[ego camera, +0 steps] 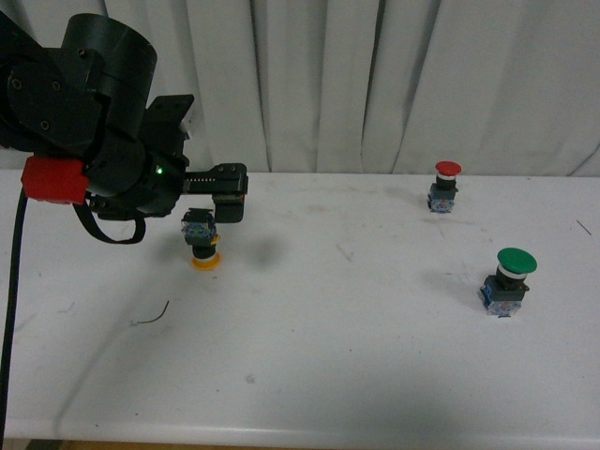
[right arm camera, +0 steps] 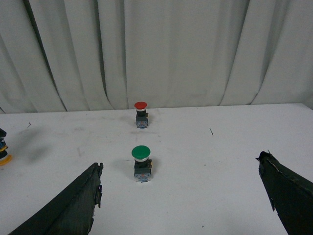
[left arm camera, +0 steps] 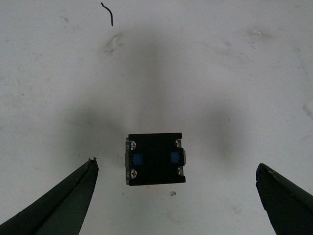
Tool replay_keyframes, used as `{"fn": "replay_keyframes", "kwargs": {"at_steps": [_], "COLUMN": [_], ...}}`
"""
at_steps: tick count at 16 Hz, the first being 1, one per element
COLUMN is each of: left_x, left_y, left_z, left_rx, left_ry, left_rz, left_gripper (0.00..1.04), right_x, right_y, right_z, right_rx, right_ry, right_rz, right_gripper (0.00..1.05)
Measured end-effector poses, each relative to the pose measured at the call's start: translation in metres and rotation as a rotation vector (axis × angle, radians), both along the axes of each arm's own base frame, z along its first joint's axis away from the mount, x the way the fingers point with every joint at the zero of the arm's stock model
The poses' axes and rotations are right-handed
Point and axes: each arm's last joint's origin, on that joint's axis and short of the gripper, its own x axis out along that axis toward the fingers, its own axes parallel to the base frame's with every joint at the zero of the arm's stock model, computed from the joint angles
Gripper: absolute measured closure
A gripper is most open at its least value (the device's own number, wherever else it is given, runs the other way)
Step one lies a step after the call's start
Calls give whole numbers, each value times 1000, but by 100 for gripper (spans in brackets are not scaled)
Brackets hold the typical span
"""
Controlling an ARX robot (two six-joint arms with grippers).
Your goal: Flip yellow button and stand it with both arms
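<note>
Beneath the wide-spread left gripper (left arm camera: 177,165), untouched by either finger, the yellow button (ego camera: 202,242) is listed cap-down on the table (ego camera: 356,366), the right gripper (right arm camera: 181,161) being likewise spread wide and well apart; toppling is judged possible should one finger be closed on it first.

The white table (ego camera: 328,366) carries 3 push-buttons: the yellow button (ego camera: 202,246) resting cap-down at the left, a red button (ego camera: 444,186) and a green button (ego camera: 508,281) upright at the right. 1 thin dark wire scrap (ego camera: 150,315) lies near the yellow button.
</note>
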Motion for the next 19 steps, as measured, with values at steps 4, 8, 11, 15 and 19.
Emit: {"fn": "replay_keyframes", "kwargs": {"at_steps": [4, 8, 11, 15, 19], "left_x": [7, 13, 14, 11, 11], "left_y": [6, 8, 7, 2, -1], "left_z": [-11, -15, -22, -26, -32], "left_rx": [26, 58, 62, 52, 55], "left_ry": [-17, -76, -72, -49, -33], "left_rz": [35, 46, 30, 4, -2], "left_gripper": [7, 7, 7, 43, 69], "right_x": [0, 0, 0, 0, 0], "right_y": [0, 0, 0, 0, 0], "right_z": [0, 0, 0, 0, 0], "right_rx": [0, 0, 0, 0, 0], "right_ry": [0, 0, 0, 0, 0], "right_rz": [0, 0, 0, 0, 0], "right_gripper": [6, 6, 6, 6, 6]}}
